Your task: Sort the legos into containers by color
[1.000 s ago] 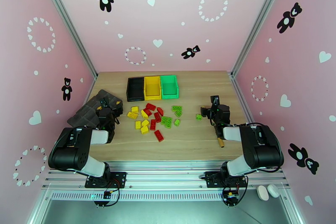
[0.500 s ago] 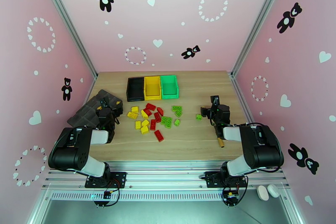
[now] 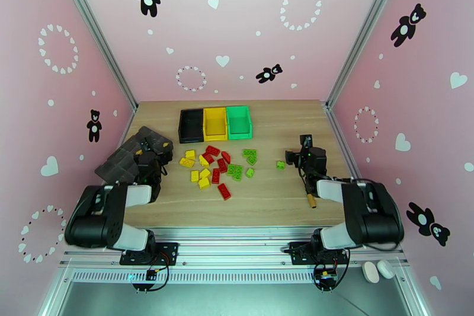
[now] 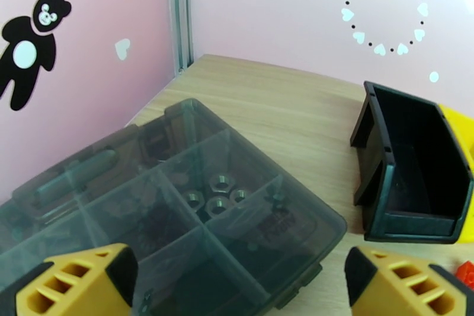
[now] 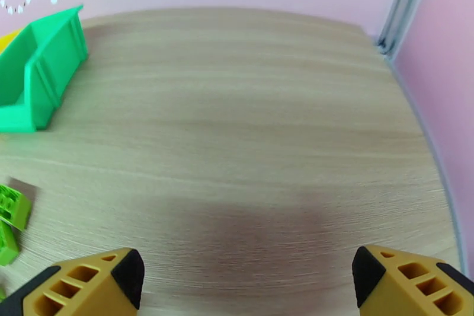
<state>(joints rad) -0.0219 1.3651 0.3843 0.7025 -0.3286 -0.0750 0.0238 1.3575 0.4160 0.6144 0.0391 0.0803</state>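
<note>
Both my hands are released, fingers spread wide with nothing between them. My left gripper (image 3: 153,150) hangs to the near left of the yellow bin (image 3: 215,134), over the near corner of the dark grey tray (image 3: 121,160). In the left wrist view the tray's lid edge (image 4: 278,234) runs just beyond my left gripper (image 4: 237,281), and a strip of bare wood separates it from the black bin (image 4: 409,228), which touches the yellow bin's left side. My right gripper (image 3: 296,156) hovers to the near right of the yellow bin, above open board. One stray green brick (image 3: 279,165) lies just on its yellow-bin side. The screwdriver (image 3: 310,197) lies under my right forearm, nearer to me still.

The legos (image 3: 216,166) lie scattered on the table (image 3: 278,124) directly on the near side of the yellow bin, between my two hands. The green bin (image 3: 240,132) touches the yellow bin's right side. From the right wrist, the stretch from the green bin (image 5: 35,74) to the far right corner post is plain wood, and my right gripper (image 5: 246,278) has free room there.

The surface is pale wood grain. Pink walls (image 3: 237,26) with white hearts and black bears close in behind the yellow bin and on both sides.
</note>
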